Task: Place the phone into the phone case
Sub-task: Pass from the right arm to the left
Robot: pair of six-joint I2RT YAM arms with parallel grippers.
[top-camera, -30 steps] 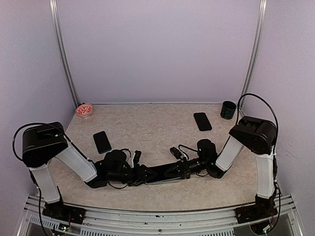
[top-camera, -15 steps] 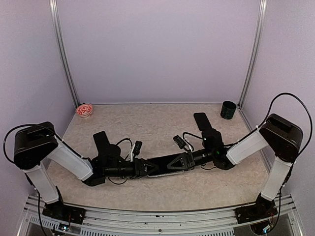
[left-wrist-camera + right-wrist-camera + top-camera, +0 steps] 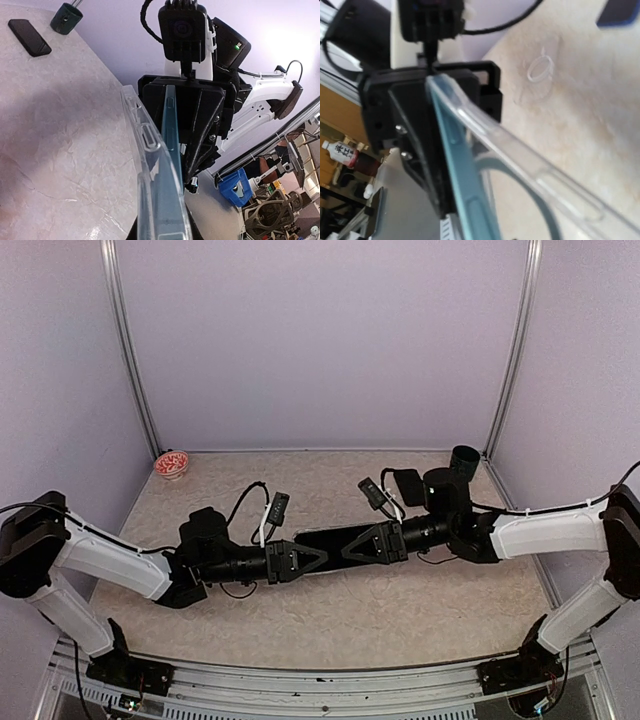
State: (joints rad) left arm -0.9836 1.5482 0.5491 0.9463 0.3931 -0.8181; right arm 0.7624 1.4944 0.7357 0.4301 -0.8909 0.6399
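The clear plastic phone case [image 3: 142, 145] is glossy and see-through, and its moulded edge catches the light. Against it, the teal-edged phone [image 3: 170, 135] looks smooth and glassy. My left tool [image 3: 315, 554] and right tool [image 3: 350, 545] are matt black plastic, with small bare-metal screw heads [image 3: 400, 129]. My white arm shells [image 3: 110, 560] are smooth plastic with a slight sheen. The beige marbled worktop [image 3: 330, 620] has a stone pattern and a mostly matt finish. The grey frame posts [image 3: 125, 350] look like brushed metal.
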